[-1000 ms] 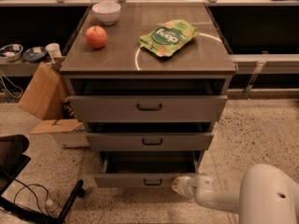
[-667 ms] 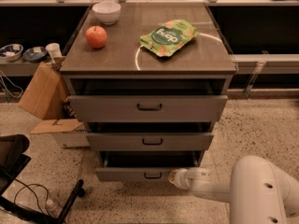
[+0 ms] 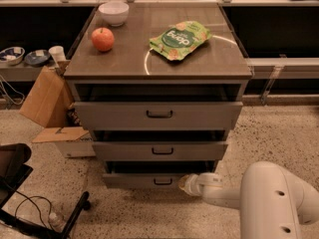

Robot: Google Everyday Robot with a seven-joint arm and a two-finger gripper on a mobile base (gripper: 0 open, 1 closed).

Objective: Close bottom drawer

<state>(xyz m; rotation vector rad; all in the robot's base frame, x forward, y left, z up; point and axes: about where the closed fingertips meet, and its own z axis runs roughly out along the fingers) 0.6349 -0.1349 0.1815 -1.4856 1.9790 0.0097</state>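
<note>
The bottom drawer (image 3: 144, 180) is the lowest of the grey cabinet's (image 3: 159, 118) three drawers. Its plain grey front with a small dark loop handle (image 3: 163, 181) stands slightly out, with a dark gap above it. My gripper (image 3: 183, 184) is at the end of the white arm (image 3: 259, 195), low at the right, with its tip against the right part of the bottom drawer's front. The middle drawer (image 3: 159, 151) and the top drawer (image 3: 159, 114) also stand slightly out.
On the cabinet top lie a red apple (image 3: 102, 39), a white bowl (image 3: 113, 13) and a green snack bag (image 3: 179, 39). A cardboard box (image 3: 47, 101) leans at the cabinet's left. A black chair base (image 3: 30, 203) with cables is on the floor at lower left.
My arm has moved left and toward the cabinet. The bottom drawer has slid in; it sticks out less than before.
</note>
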